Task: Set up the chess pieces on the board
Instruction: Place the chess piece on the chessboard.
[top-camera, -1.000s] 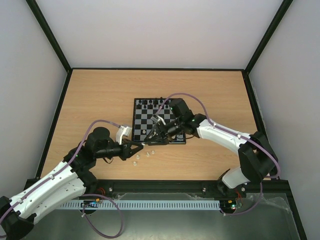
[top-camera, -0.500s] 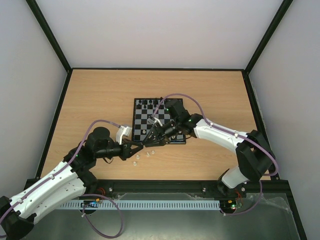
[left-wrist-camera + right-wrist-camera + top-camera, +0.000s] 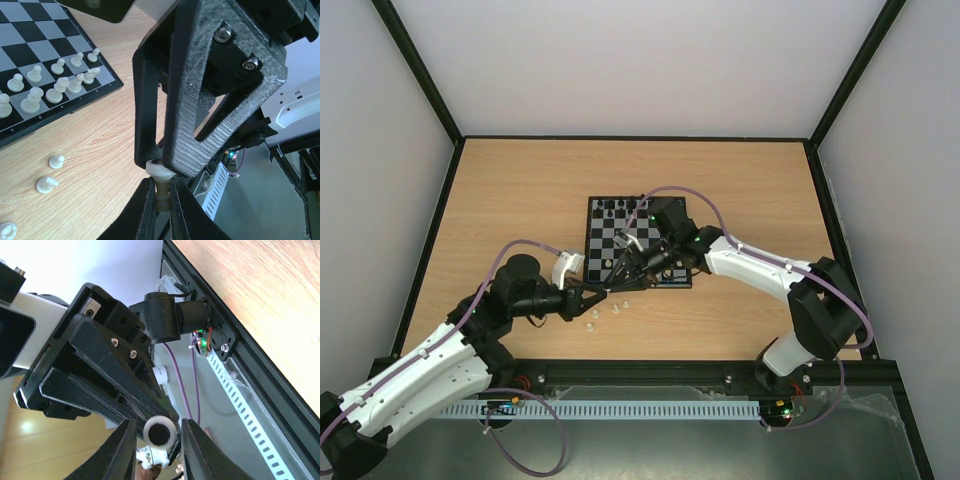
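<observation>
This looks like a mid-air hand-over of a cream chess piece [image 3: 161, 187], held above the counter [image 3: 520, 190] just off the near edge of the board [image 3: 603, 233]. To do it well, the right jaws, now released and flanking the piece's round base with a slight gap on each side, should clench squarely before the left jaws, clenched on its stem, let go. Otherwise it may drop among the loose pieces [image 3: 56, 161] below. The left arm [image 3: 430, 365] reaches forward and low, while the right arm [image 3: 760, 270] bends back across the board to meet it.
</observation>
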{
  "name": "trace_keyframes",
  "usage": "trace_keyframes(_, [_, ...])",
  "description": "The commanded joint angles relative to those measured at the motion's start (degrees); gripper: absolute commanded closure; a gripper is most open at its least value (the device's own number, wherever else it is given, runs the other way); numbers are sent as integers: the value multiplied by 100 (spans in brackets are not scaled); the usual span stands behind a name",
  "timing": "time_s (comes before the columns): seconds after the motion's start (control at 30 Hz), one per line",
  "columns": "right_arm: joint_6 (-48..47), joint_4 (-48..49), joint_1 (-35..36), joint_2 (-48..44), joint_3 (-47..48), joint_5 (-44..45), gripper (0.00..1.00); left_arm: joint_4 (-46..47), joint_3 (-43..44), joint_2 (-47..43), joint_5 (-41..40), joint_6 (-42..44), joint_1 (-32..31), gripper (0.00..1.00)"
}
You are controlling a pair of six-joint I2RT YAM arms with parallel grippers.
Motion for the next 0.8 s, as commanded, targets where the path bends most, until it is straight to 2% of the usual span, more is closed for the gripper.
trace_keyframes(0.0, [-4,-162,30,144,221,-61,75,-92,124,0,11,27,-59,95])
trace_keyframes(0.5, [-27,-200,46,102,243,-11,90,-170,161,4,-236,11,-63,94])
trace_keyframes(0.57, [-59,-227,48,95,243,5,86,-179,166,-2,-263,7,-63,94])
trace_keyframes(0.67, [-72,-253,55,104,244,17,75,-191,168,0,-275,4,-63,94])
trace_keyframes(0.77, [-100,-280,57,99,237,25,73,-188,164,-12,-299,0,-63,94])
